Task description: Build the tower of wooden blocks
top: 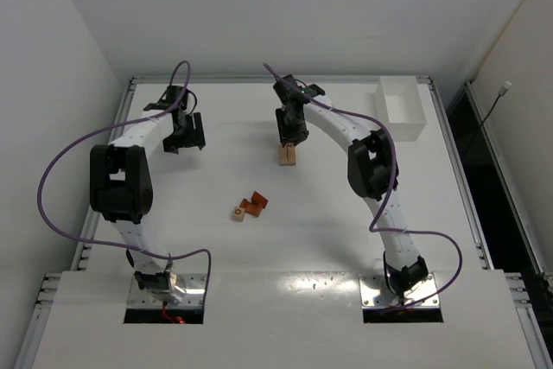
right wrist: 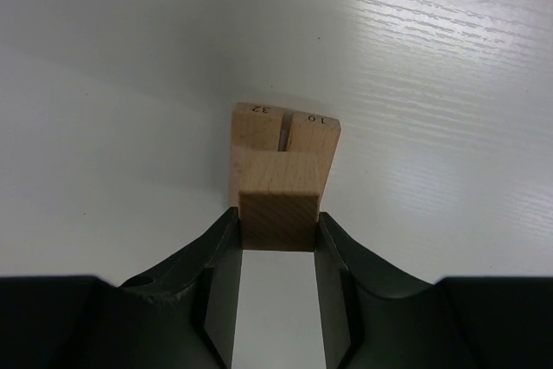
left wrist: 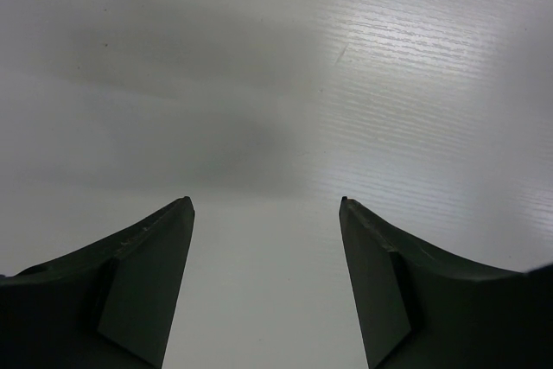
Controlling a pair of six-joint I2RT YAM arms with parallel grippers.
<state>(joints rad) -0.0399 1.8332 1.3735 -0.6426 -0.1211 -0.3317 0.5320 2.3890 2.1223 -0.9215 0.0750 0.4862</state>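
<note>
White table (top: 337,239), left gripper (left wrist: 266,205) spread open, right gripper (right wrist: 278,218) clamping pale block (right wrist: 276,192), numbered bars (right wrist: 257,127) half hidden beneath

I find bare table (top: 216,248) under the left gripper. Loose blocks (top: 250,206) sit mid-table; the wood block tower (top: 288,155) stands beyond.

two pale tan bars (right wrist: 257,131), marked 32 and 10, set side by side. pale block (right wrist: 276,200) across them, clamped in right gripper (right wrist: 276,222). well apart: pale cube (top: 238,213) beside two reddish-orange blocks (top: 254,204), loose.
</note>
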